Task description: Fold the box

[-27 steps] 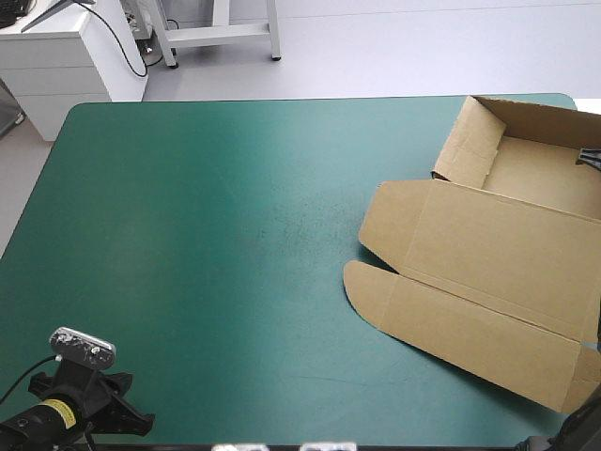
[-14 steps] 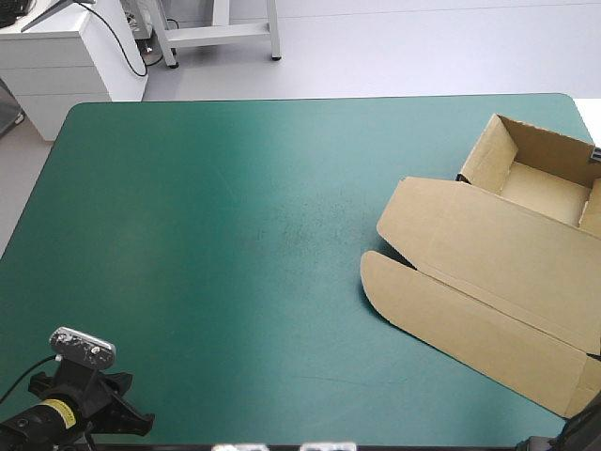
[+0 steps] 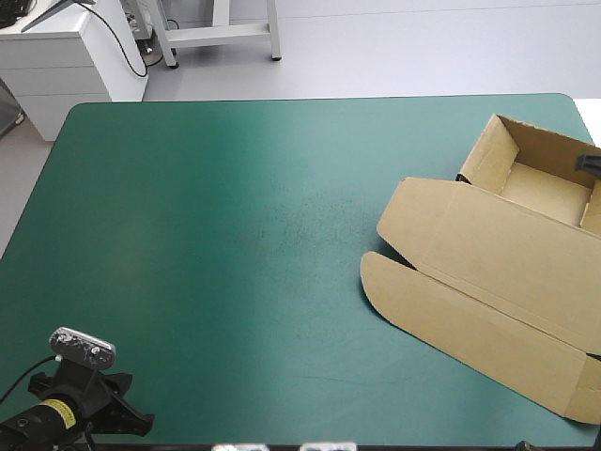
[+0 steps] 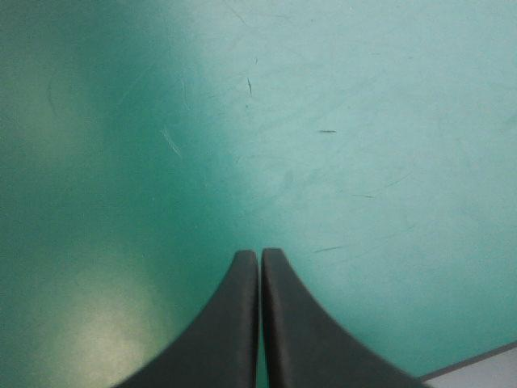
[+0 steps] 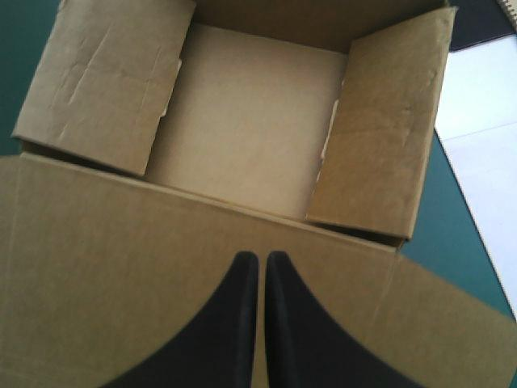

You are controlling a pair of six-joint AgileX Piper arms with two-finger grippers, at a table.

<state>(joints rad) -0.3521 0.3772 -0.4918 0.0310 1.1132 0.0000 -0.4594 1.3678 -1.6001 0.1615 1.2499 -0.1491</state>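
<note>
The left gripper [image 4: 259, 265] is seen pressed shut to a single point with nothing held, only the bare teal-green cover [image 4: 347, 121] lying ahead of it. The right gripper [image 5: 260, 263] is likewise drawn shut and empty above the flat lid [image 5: 105, 250] of the brown box [image 3: 488, 249], whose open tray [image 5: 250, 129], walls raised, is set just ahead of it.

Brown box [image 3: 498, 254] at the table's right edge: open tray with walls raised toward the far side, lid lying flat toward the near side.
</note>
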